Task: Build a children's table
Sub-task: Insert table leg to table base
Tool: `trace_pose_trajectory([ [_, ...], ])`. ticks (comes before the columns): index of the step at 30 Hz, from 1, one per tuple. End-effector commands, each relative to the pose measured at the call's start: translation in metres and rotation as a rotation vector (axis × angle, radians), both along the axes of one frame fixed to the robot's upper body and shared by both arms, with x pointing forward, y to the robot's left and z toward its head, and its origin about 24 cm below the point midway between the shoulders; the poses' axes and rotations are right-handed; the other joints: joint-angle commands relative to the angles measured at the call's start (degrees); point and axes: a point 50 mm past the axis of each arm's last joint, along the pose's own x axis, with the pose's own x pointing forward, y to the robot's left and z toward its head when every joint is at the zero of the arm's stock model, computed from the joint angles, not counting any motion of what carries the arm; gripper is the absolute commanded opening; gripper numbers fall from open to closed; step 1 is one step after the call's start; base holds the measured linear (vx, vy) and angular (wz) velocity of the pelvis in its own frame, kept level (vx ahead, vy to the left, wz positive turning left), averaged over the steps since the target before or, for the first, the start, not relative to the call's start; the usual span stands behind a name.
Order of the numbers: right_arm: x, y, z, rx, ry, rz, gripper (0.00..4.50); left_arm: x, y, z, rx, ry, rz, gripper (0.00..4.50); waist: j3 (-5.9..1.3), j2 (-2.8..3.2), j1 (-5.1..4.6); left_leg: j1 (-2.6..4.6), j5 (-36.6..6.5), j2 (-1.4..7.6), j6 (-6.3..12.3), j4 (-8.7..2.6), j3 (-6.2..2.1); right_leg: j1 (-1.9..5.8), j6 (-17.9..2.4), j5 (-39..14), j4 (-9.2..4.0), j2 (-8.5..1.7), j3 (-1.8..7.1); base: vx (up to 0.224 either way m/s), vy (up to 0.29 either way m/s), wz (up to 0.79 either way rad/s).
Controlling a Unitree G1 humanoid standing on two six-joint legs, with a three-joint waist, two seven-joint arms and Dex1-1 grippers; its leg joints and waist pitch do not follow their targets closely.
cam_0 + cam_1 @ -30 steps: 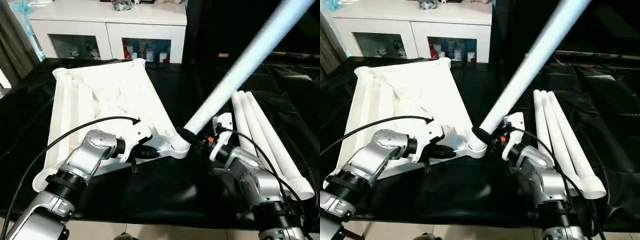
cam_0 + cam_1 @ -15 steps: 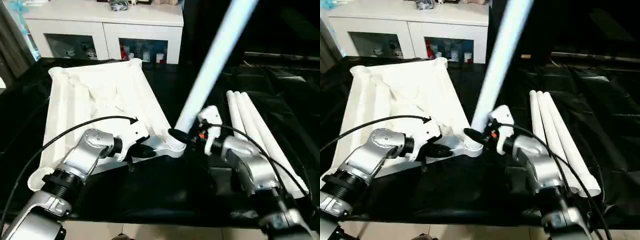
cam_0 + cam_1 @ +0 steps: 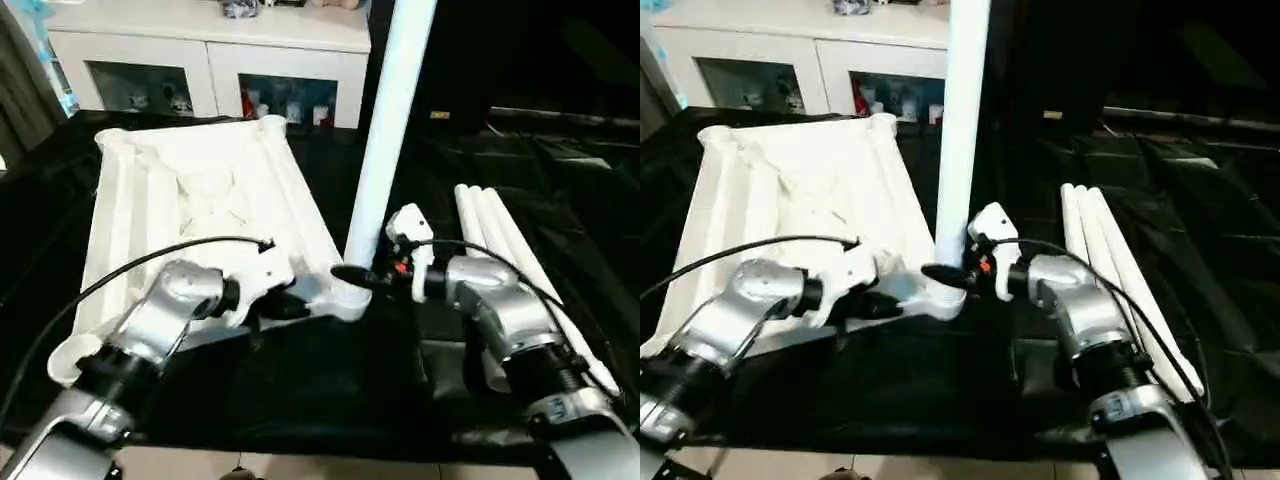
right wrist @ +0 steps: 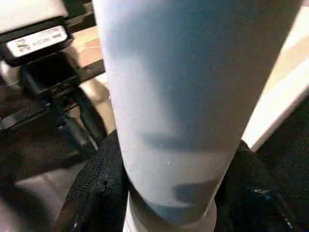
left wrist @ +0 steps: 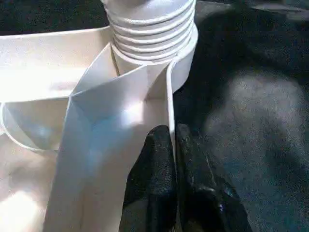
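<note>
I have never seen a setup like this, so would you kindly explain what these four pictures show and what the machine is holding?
This is a humanoid robot with two silver arms, building a children's table. Two pictures look down from its head; the other two come from cameras on its wrists. On the black-draped table lies the white tabletop, underside up. The left gripper is shut on the tabletop's thin rim near a corner socket. The right gripper clasps one white leg near its base, holding it nearly upright at that socket. Three spare legs lie side by side on the robot's right. A white cabinet stands behind.
</note>
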Motion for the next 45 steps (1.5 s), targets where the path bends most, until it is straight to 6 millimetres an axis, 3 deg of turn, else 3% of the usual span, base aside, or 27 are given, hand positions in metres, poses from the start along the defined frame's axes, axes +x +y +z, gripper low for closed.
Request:
trace_pose_trajectory([
  [1, -0.019, -0.006, -0.041, -0.091, 0.182, 0.035, 1.89, -0.012, -0.018, 0.003, -0.032, 0.0, -0.184, 0.0, -3.0, 0.76, 0.11, 1.29, -17.6, 3.77, -0.66, -4.92, -1.39, 1.58, -11.4, -14.0, -5.01, -5.46, 3.29, 0.0, 0.0, 0.0],
  [4, -0.026, -0.008, -0.044, -0.095, 0.192, 0.095, 1.89, -0.017, -0.019, 0.005, -0.045, -0.003, -0.247, 0.0, -3.01, 0.91, 0.16, 1.64, -18.8, 3.89, -0.93, -5.24, -1.4, 1.72, -11.9, -12.8, -5.02, -5.33, 3.15, 0.0, 0.0, 0.0],
  [9, -0.037, -0.009, -0.045, -0.085, 0.191, 0.173, 1.89, -0.022, -0.017, 0.009, -0.046, 0.003, -0.316, 0.0, -2.74, 0.84, 0.78, 2.17, -22.0, 3.95, -1.68, -5.52, -1.35, 1.62, -11.3, -17.3, -5.49, -5.53, 3.26, 0.0, 0.0, 0.0],
  [12, -0.041, -0.008, -0.047, -0.069, 0.196, 0.174, 1.89, -0.02, -0.014, 0.009, -0.022, -0.013, -0.305, 0.0, -2.72, 0.61, 1.12, 2.43, -23.1, 4.04, -2.1, -5.63, -1.55, 1.54, -10.1, -21.4, -5.92, -5.84, 3.42, 0.0, 0.0, 0.0],
  [17, -0.045, -0.005, -0.052, -0.061, 0.19, 0.153, 1.89, -0.008, -0.008, 0.005, 0.014, -0.061, -0.184, 0.0, -2.53, 0.66, 1.12, 2.62, -24.0, 3.96, -2.49, -5.71, -1.56, 1.29, -9.6, -23.1, -6.22, -5.75, 3.43, 0.0, 0.0, 0.0],
  [19, -0.046, -0.004, -0.052, -0.052, 0.185, 0.144, 1.89, -0.005, -0.005, 0.005, 0.021, -0.075, -0.151, 0.0, -1.97, 0.61, 1.1, 3.34, -28.8, 3.78, -3.09, -5.66, -1.88, 0.77, -7.9, -31.1, -7.21, -6.05, 3.35, 0.0, 0.0, 0.0],
  [21, -0.047, -0.004, -0.052, -0.054, 0.18, 0.142, 1.89, -0.004, -0.005, 0.006, 0.019, -0.077, -0.144, 0.0, -1.92, 0.5, 1.04, 3.69, -30.9, 3.75, -3.31, -5.75, -2.29, 0.63, -5.8, -36.4, -7.73, -6.26, 3.25, 0.0, 0.0, 0.0],
  [23, -0.048, -0.005, -0.053, -0.057, 0.17, 0.13, 1.89, -0.003, -0.005, 0.006, 0.013, -0.08, -0.132, 0.0, -2.03, 0.61, 0.98, 3.66, -31.2, 3.85, -3.4, -5.93, -2.48, 0.52, -5.2, -36.3, -7.8, -6.2, 3.29, 0.0, 0.0, 0.0],
  [32, -0.042, -0.006, -0.053, -0.046, 0.148, 0.055, 1.89, -0.003, -0.003, 0.006, 0.009, -0.071, -0.136, 0.0, -2.16, 0.76, 0.79, 3.39, -31.6, 3.85, -3.56, -6.25, -2.46, 0.58, -6.3, -32.7, -7.52, -6.1, 3.36, 0.0, 0.0, 0.0],
  [36, -0.02, -0.01, -0.057, -0.073, 0.113, -0.218, 1.89, 0.002, -0.004, 0.004, -0.003, -0.053, -0.055, 0.0, -2.03, 0.56, 0.23, 3.18, -31.9, 3.64, -3.94, -6.28, -2.61, 0.51, -5.8, -35.2, -7.7, -6.25, 3.08, 0.0, 0.0, 0.0],
  [38, -0.009, -0.012, -0.06, -0.09, 0.105, -0.364, 1.89, 0.008, -0.006, 0.003, -0.011, -0.05, 0.02, 0.0, -1.84, 0.92, -1.02, 3.17, -34.6, 3.45, -5.05, -6.32, -3.3, 0.54, -4.3, -38.6, -8.07, -6.21, 2.21, 0.0, 0.0, 0.0],
  [41, 0.006, -0.005, -0.065, -0.142, 0.088, -0.582, 1.89, 0.027, -0.009, 0.003, 0.011, -0.074, 0.235, 0.0, -1.93, 1.22, -1.83, 2.69, -36.9, 3.49, -5.77, -6.84, -3.8, 1.01, -4.2, -36.7, -7.93, -6.14, 1.73, -0.025, 0.026, -0.19],
  [43, 0.007, -0.003, -0.066, -0.145, 0.088, -0.605, 1.89, 0.029, -0.009, 0.003, 0.017, -0.076, 0.261, 0.0, -1.82, 1.26, -2.3, 3.42, -38.9, 3.33, -5.85, -6.65, -3.77, 0.53, -4.4, -36.8, -8.43, -5.93, 1.34, 0.0, 0.0, 0.0],
  [45, 0.017, 0.008, -0.066, -0.164, 0.1, -0.727, 1.89, 0.038, -0.015, 0.004, 0.037, -0.074, 0.385, 0.0, -1.71, 1.59, -2.75, 3.64, -40.0, 3.22, -5.38, -6.64, -3.76, 0.74, -4.3, -36.2, -8.83, -5.96, 0.68, 0.0, 0.0, 0.0],
])
